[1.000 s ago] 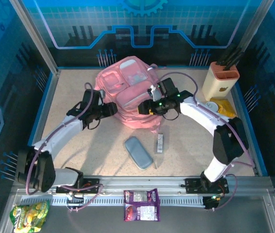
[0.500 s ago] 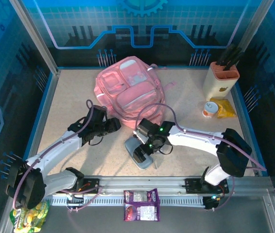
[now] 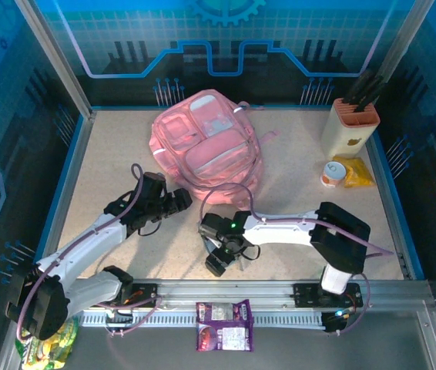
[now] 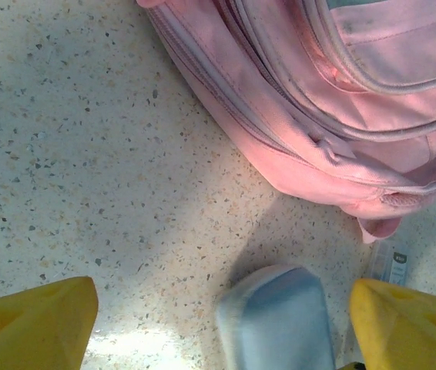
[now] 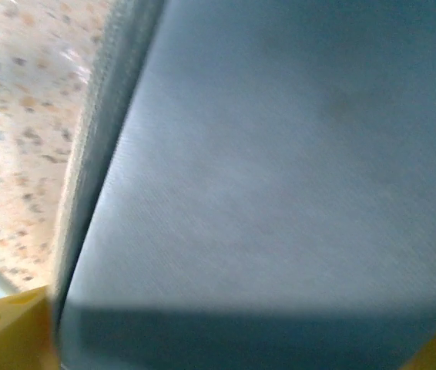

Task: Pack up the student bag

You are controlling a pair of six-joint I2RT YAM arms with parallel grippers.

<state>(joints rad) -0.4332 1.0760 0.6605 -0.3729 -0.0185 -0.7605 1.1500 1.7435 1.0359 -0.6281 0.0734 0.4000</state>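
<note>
At the far left, off the table on the front ledge, lies a green-and-yellow snack bag (image 3: 45, 343). The left gripper (image 3: 179, 201) hovers over the speckled table (image 3: 102, 154), just near-left of the student bag (image 3: 204, 145). Its yellow fingers (image 4: 37, 324) are spread wide with nothing between them. Its wrist view looks down on one end of a blue-grey pencil case (image 4: 276, 320) and a small white tube (image 4: 391, 264) by the bag's near corner.

The bag lies flat in the far middle of the table with its zip pockets facing up. Its long axis runs far to near, the near end leaning a little right. The narrower, rounded end points at the back wall and the broader end faces the arms.

The right gripper (image 3: 216, 262) is low over the pencil case, jaws wide on either side of it. Whether they press it I cannot tell.

A purple packet (image 3: 224, 325) rests on the front rail. At the right are a small can (image 3: 331, 173), a yellow packet (image 3: 355, 171) and a peach holder (image 3: 350, 125) with black handles.
</note>
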